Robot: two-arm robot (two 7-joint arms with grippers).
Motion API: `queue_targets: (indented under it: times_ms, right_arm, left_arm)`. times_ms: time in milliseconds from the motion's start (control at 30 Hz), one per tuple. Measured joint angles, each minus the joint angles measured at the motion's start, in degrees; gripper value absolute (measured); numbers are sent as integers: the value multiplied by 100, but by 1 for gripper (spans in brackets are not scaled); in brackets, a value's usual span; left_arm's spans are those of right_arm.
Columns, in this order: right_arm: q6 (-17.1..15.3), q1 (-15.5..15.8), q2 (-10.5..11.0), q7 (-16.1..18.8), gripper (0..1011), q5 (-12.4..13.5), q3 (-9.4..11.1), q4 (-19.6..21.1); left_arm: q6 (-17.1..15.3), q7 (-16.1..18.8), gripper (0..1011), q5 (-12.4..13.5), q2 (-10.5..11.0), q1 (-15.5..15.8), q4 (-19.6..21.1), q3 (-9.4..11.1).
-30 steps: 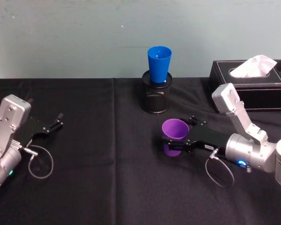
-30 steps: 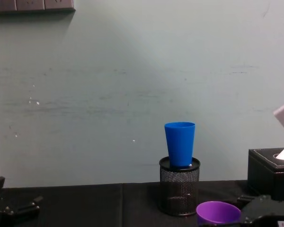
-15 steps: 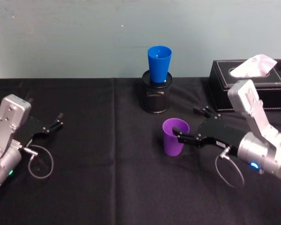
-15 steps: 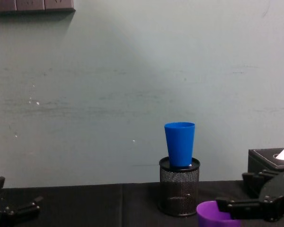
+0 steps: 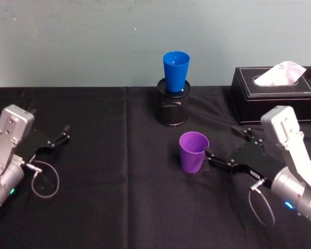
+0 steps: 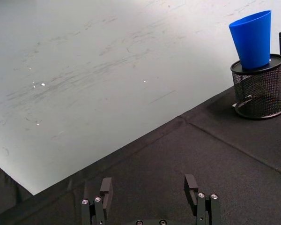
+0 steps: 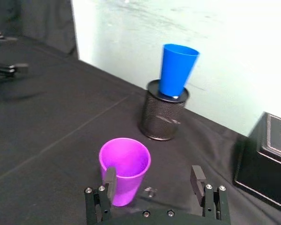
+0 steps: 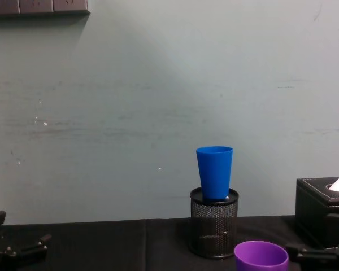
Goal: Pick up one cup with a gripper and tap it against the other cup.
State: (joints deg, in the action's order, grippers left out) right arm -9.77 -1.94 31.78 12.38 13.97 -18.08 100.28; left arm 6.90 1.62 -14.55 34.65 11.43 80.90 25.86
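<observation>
Because the purple cup (image 5: 193, 151) stands upright on the black surface (image 5: 119, 197) just ahead of the right tool (image 5: 225, 148), slightly toward that tool's near finger and not centred in the gap, the next grasp depends on lining the opening up with the cup. In the right wrist view one finger (image 7: 109, 180) sits close against the cup's wall while the other (image 7: 196, 177) is well apart from it, so the fingers are spread wide and hold nothing. The cup's long axis runs straight up, mouth open to the top, with the tool lying roughly level beside it; a sideways closing around the wall looks like the fitting approach.

Beyond the purple cup, farther from the right tool and higher, the blue cup (image 5: 175, 70) rests upright on the flat top of an upturned black mesh pen holder (image 5: 172, 107). A tap would therefore call for lifting the purple cup and carrying it forward and up. A black tissue box (image 5: 274, 93) sits close to the right arm's outer side and could crowd a wide swing.

The left tool (image 5: 54, 139) lies on the surface far off to the other side, its fingers apart and empty, much farther from both cups.
</observation>
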Motion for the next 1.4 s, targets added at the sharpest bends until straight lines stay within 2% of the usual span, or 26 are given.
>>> queue_targets:
  times_ms: [67,167,267,500,700,1100,1400]
  right_arm:
    - [75,83,-72,-108,1000,-22,60,7]
    - [355,210,-249,-284,1000,-60,195,-40]
    - [445,229,-340,-362,1000,-112,243,-102]
    - [234,167,-574,-630,1000,-397,273,-225]
    - [210,249,-723,-879,1000,-620,369,-202]
    - [237,263,-876,-820,1000,-785,456,-232]
    - [227,255,-874,-805,1000,-794,454,-235]
  left_arm:
    - [0,0,1000,0,0,0,0,0]
    - [0,0,1000,0,0,0,0,0]
    - [0,0,1000,0,0,0,0,0]
    - [0,0,1000,0,0,0,0,0]
    - [0,0,1000,0,0,0,0,0]
    - [0,0,1000,0,0,0,0,0]
    - [0,0,1000,0,0,0,0,0]
